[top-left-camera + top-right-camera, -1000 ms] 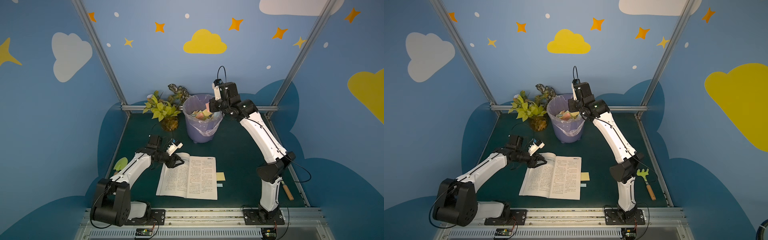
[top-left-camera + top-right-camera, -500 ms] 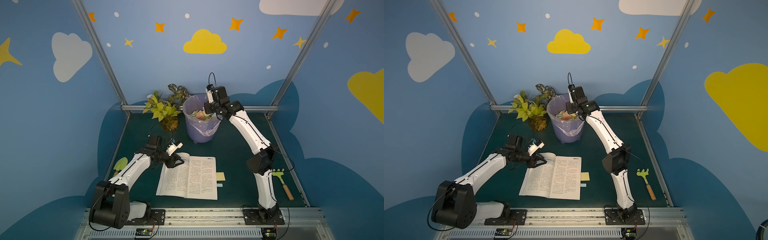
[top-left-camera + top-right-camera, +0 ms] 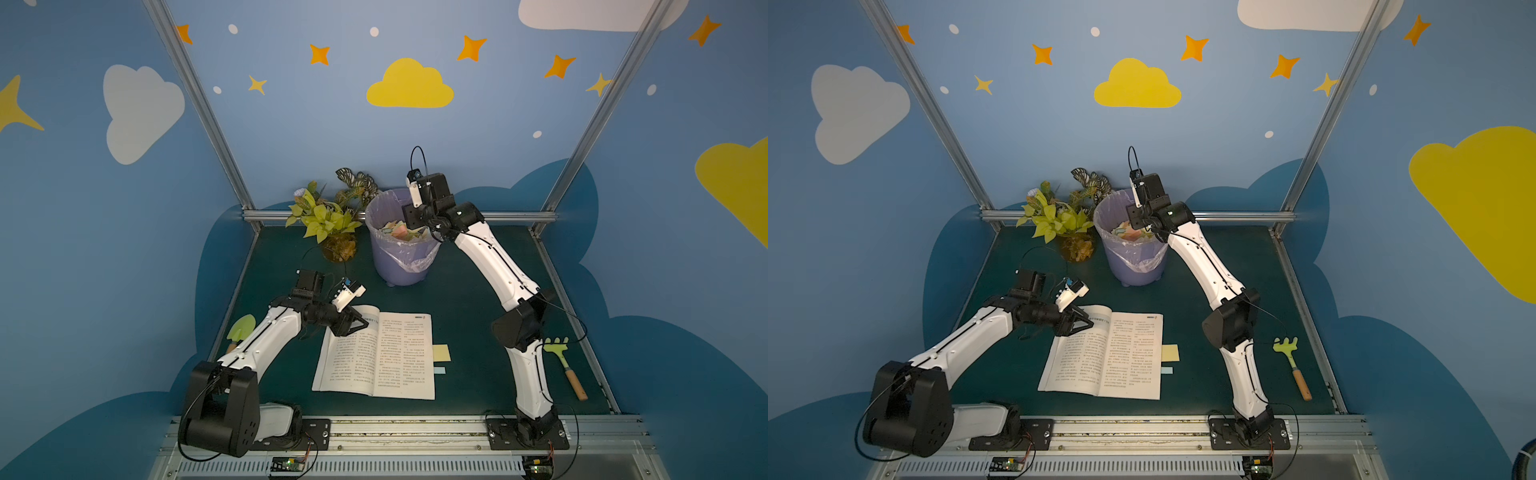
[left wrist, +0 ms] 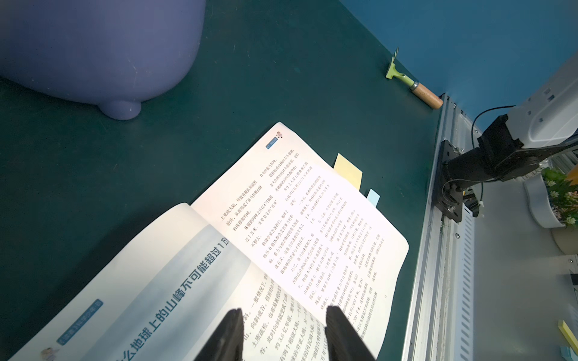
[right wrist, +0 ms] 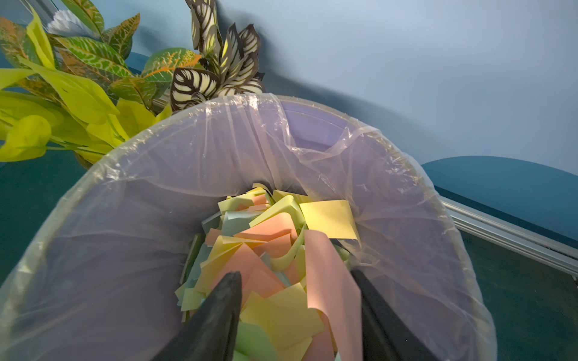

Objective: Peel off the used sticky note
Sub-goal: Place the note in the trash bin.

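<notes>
- Looking down into the purple bin (image 3: 401,264) by the middle of the table's (image 3: 457,282) back edge, we find the right gripper (image 5: 294,275) above its mouth with the jaws apart.
- We see the pink sticky note (image 5: 328,281) hanging against the inner face of one finger, above the heap of yellow, pink and green notes inside the bin's plastic liner; we cannot tell whether it clings there or is loose.
- We find the open book (image 3: 399,353) lying flat near the middle of the front edge.
- We see the left gripper (image 4: 284,312) low over the far corner of the book's left page, its fingers a little apart with nothing between them.
- We note a yellow sticky note (image 3: 441,353) and a small blue tab (image 3: 439,370) poking out from the book's right edge.
- We see a leafy plant (image 3: 328,220) just beside the bin, toward the back left corner.
- We see a green rake (image 3: 563,357) near the right edge and a green trowel (image 3: 241,328) near the left edge, partly behind the left arm.
</notes>
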You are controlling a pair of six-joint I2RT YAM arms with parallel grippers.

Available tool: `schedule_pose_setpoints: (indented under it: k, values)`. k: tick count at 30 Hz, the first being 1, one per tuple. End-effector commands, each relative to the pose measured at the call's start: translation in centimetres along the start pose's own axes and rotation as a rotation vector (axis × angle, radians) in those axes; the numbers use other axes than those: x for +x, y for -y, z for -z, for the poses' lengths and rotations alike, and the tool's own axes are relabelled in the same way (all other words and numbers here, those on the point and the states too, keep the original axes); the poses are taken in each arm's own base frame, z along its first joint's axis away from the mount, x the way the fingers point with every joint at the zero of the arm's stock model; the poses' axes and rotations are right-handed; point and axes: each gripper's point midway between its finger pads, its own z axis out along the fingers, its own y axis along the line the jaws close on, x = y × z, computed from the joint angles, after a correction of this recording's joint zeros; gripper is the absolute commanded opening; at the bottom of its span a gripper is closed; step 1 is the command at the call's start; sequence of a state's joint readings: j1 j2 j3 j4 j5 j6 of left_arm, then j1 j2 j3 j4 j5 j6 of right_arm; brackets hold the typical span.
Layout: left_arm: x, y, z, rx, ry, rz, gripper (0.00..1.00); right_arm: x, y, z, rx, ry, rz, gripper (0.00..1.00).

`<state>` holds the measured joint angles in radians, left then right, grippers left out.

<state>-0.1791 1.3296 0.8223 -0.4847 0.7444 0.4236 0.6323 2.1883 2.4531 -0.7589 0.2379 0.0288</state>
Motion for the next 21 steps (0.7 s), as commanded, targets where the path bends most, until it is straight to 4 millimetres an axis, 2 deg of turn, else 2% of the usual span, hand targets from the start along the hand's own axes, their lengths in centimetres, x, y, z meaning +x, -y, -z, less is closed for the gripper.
schedule_pose_setpoints:
  k: [1, 6, 8, 10, 16, 21]
  values:
    - [0.7, 0.4, -0.2, 0.025, -0.014, 0.007, 0.47, -1.5, -0.3, 1.1, 0.029, 0.047, 0.044, 0.70]
    - [0.7, 0.4, -0.1, 0.025, -0.013, 0.004, 0.47, -0.9, -1.5, 2.1, -0.014, 0.017, 0.023, 0.91]
    - [0.7, 0.4, -0.1, 0.026, -0.014, 0.007, 0.47, -0.9, -1.5, 2.9, 0.065, 0.015, 0.119, 0.94]
    - [0.7, 0.3, -0.2, 0.027, -0.015, 0.011, 0.47, -1.0, -0.5, 3.6, 0.162, 0.010, 0.176, 0.97]
    - [0.8, 0.2, -0.2, 0.021, -0.018, 0.013, 0.47, 0.8, 2.7, 4.3, 0.183, -0.074, 0.068, 0.98]
    - [0.8, 0.0, -0.3, 0.015, -0.022, 0.015, 0.47, 2.4, 3.5, 5.2, 0.181, -0.140, 0.006, 0.98]
